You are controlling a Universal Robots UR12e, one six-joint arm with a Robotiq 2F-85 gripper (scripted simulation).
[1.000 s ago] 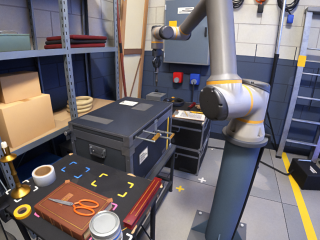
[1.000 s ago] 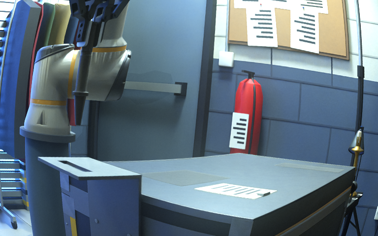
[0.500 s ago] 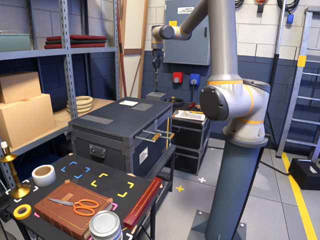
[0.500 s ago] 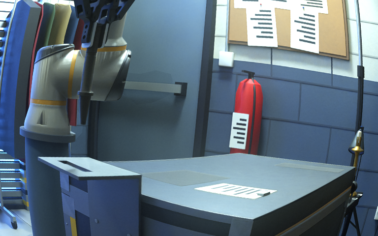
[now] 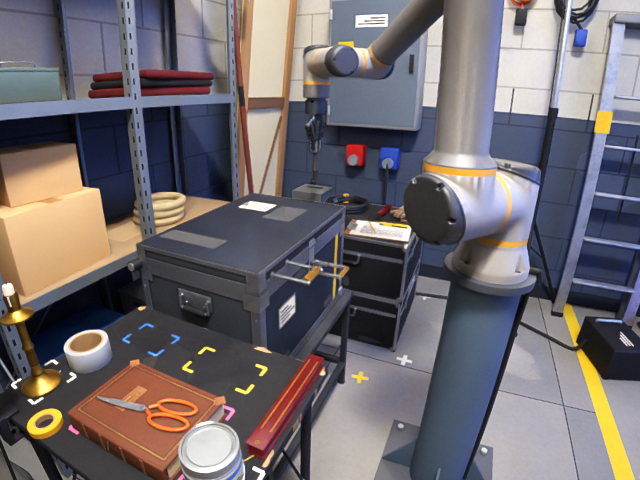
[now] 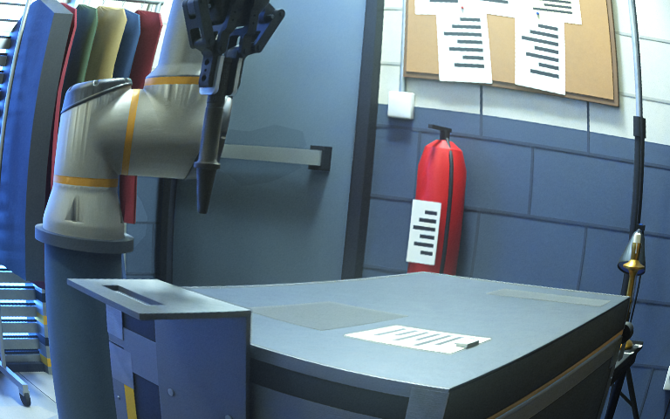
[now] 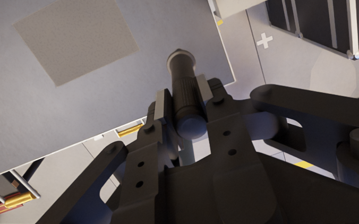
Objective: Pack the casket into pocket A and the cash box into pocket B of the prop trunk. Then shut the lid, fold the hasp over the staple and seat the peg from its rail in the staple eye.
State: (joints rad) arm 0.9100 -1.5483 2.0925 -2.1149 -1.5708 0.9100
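The casket and the cash box are out of sight, and the prop trunk [image 5: 243, 258] sits with its dark lid [image 6: 420, 321] down on a low stand. The hasp and its staple [image 5: 315, 271], with yellow-handled metal bars, stick out from the trunk's right side. The peg rail [image 6: 148, 301], a small grey block with an empty slot, stands at the trunk's far corner. The dark tapered peg [image 6: 210, 133] hangs point down well above the lid's corner near the rail. My gripper [image 7: 183, 106] is closed around the peg's ribbed upper end.
The arm's thick column [image 5: 465, 310] stands right of the trunk. A black case [image 5: 380, 268] with a clipboard sits behind the trunk. The front table holds a book with scissors [image 5: 145, 413], a tape roll [image 5: 88, 351], a candlestick [image 5: 26, 341], a can and a red box. Shelving stands left.
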